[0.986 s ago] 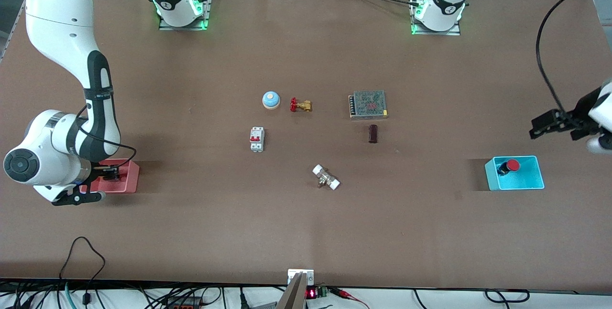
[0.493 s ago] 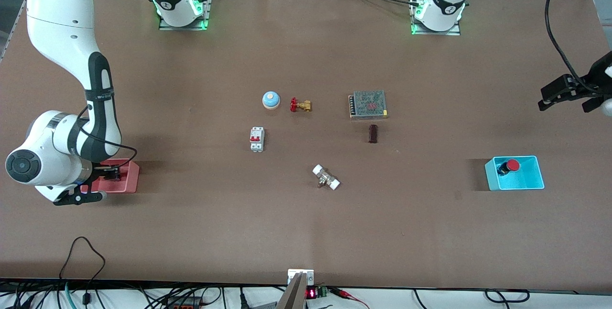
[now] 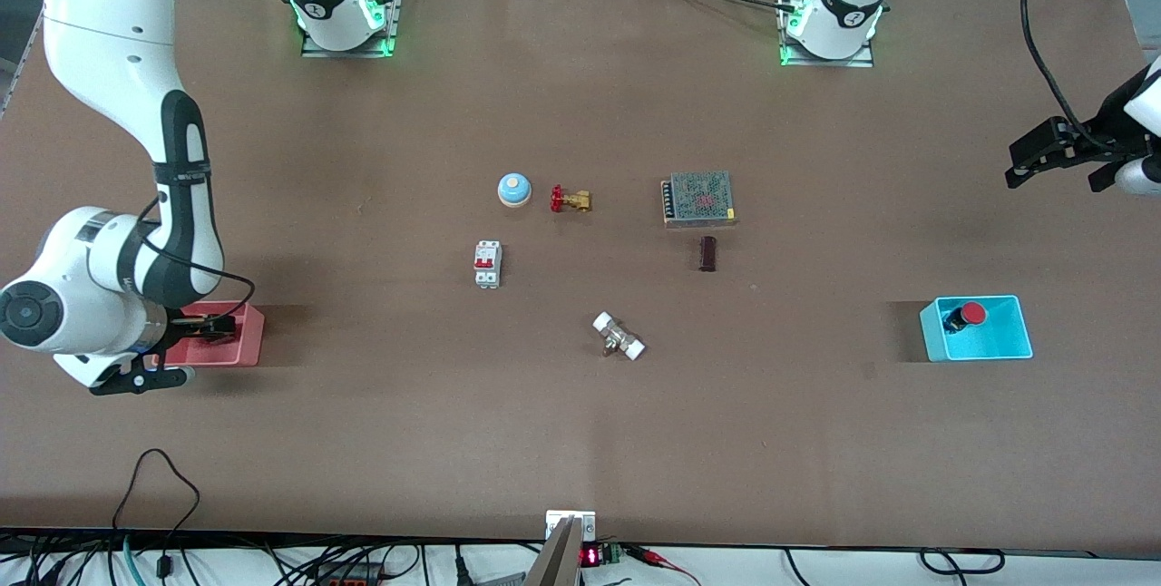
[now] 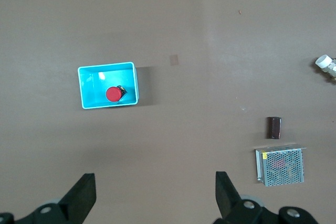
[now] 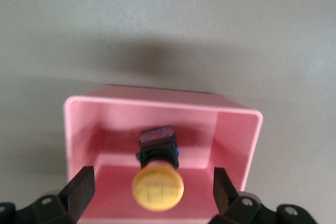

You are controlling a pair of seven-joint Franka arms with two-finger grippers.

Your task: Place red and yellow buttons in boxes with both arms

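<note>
The red button (image 3: 973, 313) lies in the cyan box (image 3: 998, 346) toward the left arm's end of the table; both show in the left wrist view, button (image 4: 113, 94) and box (image 4: 86, 80). My left gripper (image 3: 1043, 155) is open and empty, high above the table's edge, clear of the box (image 4: 155, 195). The yellow button (image 5: 157, 187) lies in the pink box (image 5: 236, 129), black body on the floor. My right gripper (image 5: 152, 192) is open just above it, fingers either side and apart from the cap. In the front view it (image 3: 207, 328) hangs over the pink box (image 3: 243, 343).
Mid-table stand a blue dome bell (image 3: 513, 190), a brass valve with a red handwheel (image 3: 570, 200), a white circuit breaker (image 3: 487, 263), a mesh-topped power supply (image 3: 697, 198), a dark brown block (image 3: 707, 253) and a white pipe fitting (image 3: 619, 336).
My left gripper has risen and drawn away from the cyan box, toward the robots' side of the table. My right arm has shifted slightly over the pink box.
</note>
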